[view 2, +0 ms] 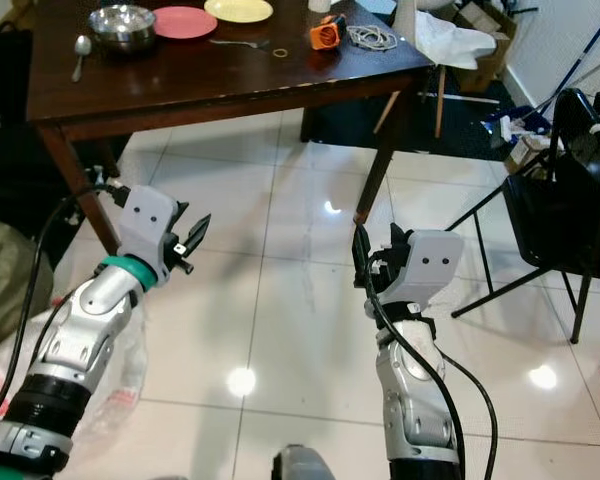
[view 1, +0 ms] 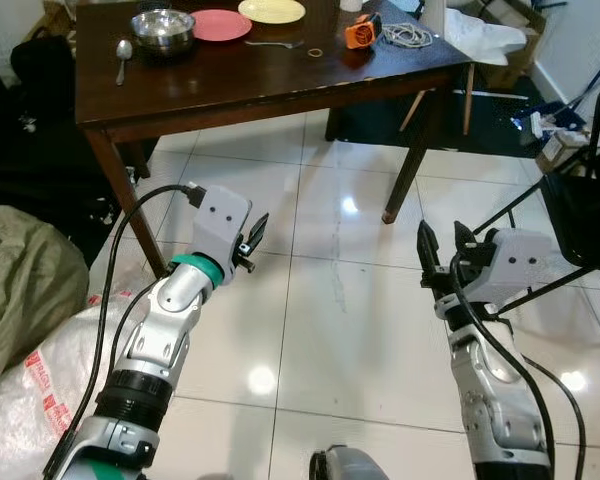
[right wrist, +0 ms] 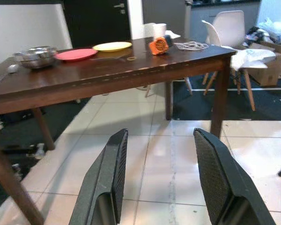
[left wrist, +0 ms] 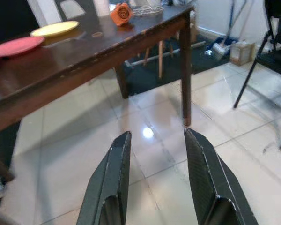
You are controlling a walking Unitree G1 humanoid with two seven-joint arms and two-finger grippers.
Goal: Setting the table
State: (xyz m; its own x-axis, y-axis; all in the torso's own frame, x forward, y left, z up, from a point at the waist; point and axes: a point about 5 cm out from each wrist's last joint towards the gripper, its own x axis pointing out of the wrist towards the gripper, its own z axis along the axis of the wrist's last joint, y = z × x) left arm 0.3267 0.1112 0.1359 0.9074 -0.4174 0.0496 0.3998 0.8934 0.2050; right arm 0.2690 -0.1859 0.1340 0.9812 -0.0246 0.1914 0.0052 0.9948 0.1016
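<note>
Bowl (view 1: 163,29), spoon (view 1: 123,55) and two plates sit on the dark surface (view 1: 240,85). Left gripper (view 1: 252,240) and right gripper (view 1: 441,250) hang over the floor, fingers spread, holding nothing.

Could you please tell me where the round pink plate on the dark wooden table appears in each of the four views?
Left eye view: round pink plate, top centre, beside the steel bowl.
Right eye view: top left.
Left wrist view: far left edge.
Right wrist view: upper left.
Shared landmark: the orange round object on the table.

The table (view 1: 270,85) is dark polished wood (edges worn). The bowl (view 1: 163,30) is shiny metal. White floor tiles (view 1: 330,300) look glossy, probably ceramic.
</note>
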